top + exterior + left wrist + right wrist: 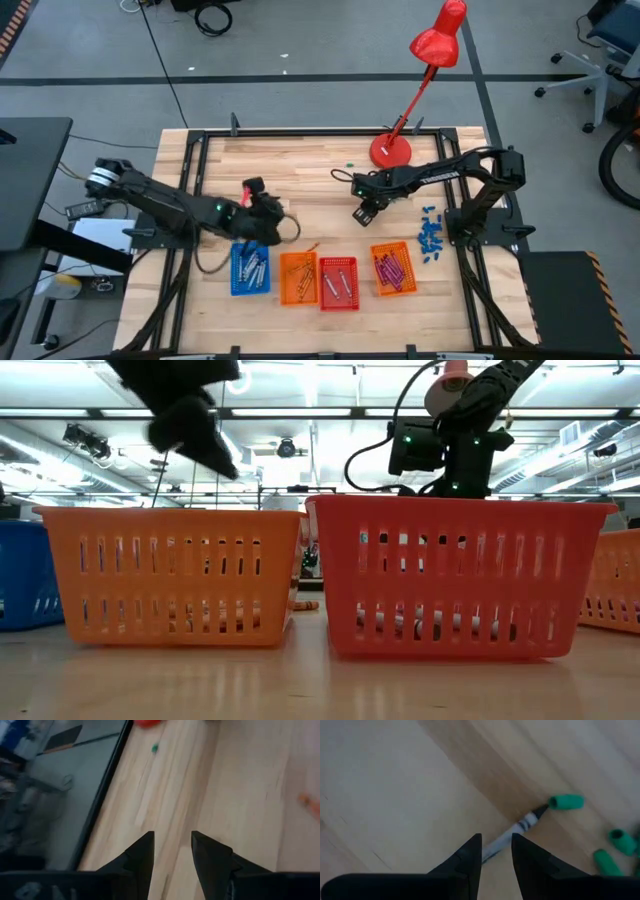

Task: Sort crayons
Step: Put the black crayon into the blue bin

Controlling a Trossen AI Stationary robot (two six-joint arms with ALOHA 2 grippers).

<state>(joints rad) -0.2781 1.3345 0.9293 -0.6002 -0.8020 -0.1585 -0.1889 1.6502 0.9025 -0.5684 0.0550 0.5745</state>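
My right gripper [362,212] is over the middle of the table, part open over a grey-white crayon [512,832] with a dark tip. My left gripper [262,205] hangs open and empty over the wood just beyond the blue tray [250,268]; its fingers [172,847] hold nothing. Grey-white crayons lie in the blue tray, orange ones in the orange tray [298,277], grey-white ones in the red tray [338,282] and magenta-purple ones in the right orange tray [393,268]. A loose orange crayon [310,805] lies on the wood. My right gripper holds its two fingers open over the grey-white crayon at the crayon's blunt end [492,849]. The crayon lies along the fingers and sticks out ahead of them, its dark tip [540,811] pointing at a teal bit. It still lies on the table.
Teal bits [566,801] lie on the wood ahead of my right gripper. A heap of small blue bits [430,235] lies at the table's right. A red desk lamp [390,150] stands at the far edge. A black frame rail [190,180] runs along the table's left side.
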